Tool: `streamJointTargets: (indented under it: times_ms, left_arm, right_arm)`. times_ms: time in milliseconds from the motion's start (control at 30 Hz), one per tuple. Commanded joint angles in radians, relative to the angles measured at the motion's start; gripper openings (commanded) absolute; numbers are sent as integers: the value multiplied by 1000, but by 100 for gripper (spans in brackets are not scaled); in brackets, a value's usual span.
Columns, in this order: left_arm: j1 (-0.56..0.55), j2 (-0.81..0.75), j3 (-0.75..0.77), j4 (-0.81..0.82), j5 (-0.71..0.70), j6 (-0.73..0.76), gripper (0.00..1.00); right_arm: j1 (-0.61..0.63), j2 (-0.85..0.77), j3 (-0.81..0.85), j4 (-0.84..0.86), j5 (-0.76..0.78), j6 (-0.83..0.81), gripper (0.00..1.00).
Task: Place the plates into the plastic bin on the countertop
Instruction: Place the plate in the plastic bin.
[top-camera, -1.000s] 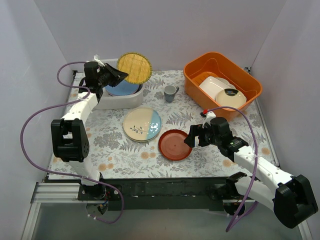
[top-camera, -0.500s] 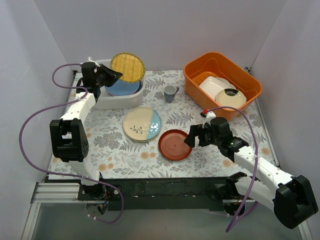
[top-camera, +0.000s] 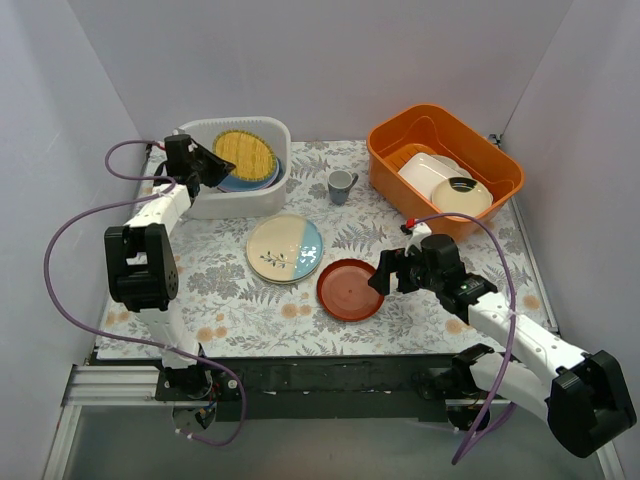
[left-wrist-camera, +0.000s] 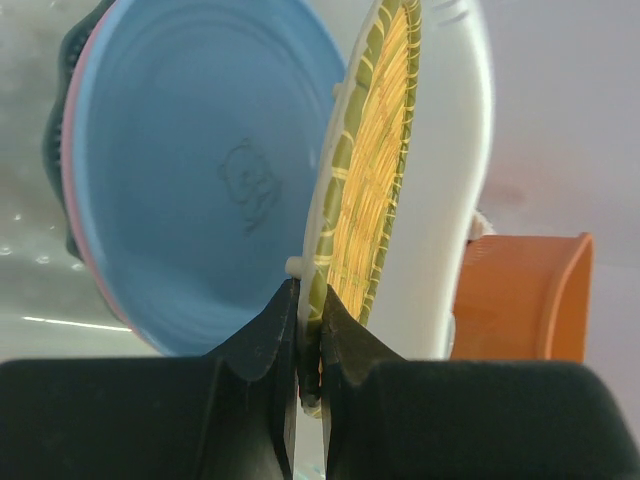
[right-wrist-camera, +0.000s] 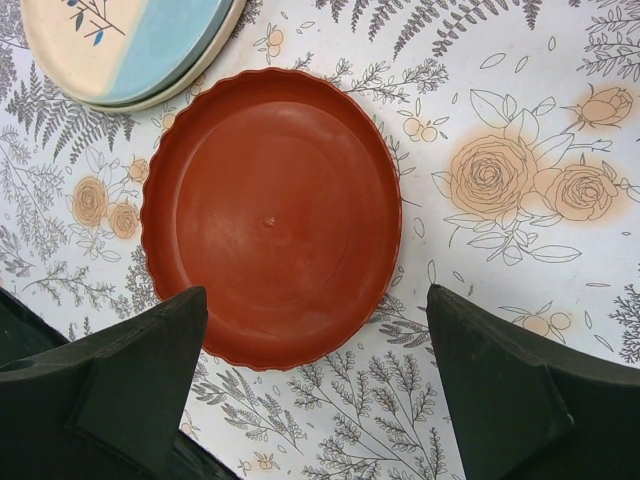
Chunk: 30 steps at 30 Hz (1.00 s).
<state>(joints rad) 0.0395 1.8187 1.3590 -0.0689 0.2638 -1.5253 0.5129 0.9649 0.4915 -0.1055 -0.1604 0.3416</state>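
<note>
The left claw (left-wrist-camera: 308, 300) pinches the yellow woven plate (left-wrist-camera: 370, 170), seemingly inside the plastic bin (top-camera: 240, 206); the right claw (right-wrist-camera: 315, 305) hangs spread wide.

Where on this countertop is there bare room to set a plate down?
Free: the near-left countertop, between the left arm and the cream-and-blue plate. Crowded: the centre, with the red-orange plate beside the open right pincer.

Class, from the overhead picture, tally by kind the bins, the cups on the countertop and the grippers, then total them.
Bins: 2, white bin and orange bin
Cups: 1, cup
Grippers: 2, left gripper and right gripper
Total: 5
</note>
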Motion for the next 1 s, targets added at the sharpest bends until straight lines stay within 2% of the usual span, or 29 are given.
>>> streamJointTargets:
  times_ms: [0,533,667,700,833,900,933,967]
  left_arm:
    - [0,2,23,3,-20,31,0]
    - [2,36,38,-38,-77,65,0]
    - [0,15,32,-42,-96,65,16]
    - [2,10,31,-42,-103,65,25]
    - [0,-21,23,-40,-139,65,33]
    - [0,-39,19,-42,-150,65,45]
    - [0,-47,17,-42,-152,66,61]
    - [0,-53,11,-40,-152,68,67]
  right_arm:
    - [6,24,24,20,-11,-19,97]
    - [7,83,25,15,7,-33,97]
    - [9,93,30,15,4,-38,98]
    - [7,98,25,16,4,-36,98]
    - [7,103,16,26,7,-30,98]
    - [7,104,15,27,2,-29,97]
    - [7,104,12,26,5,-32,98]
    - [7,104,12,21,7,-32,97]
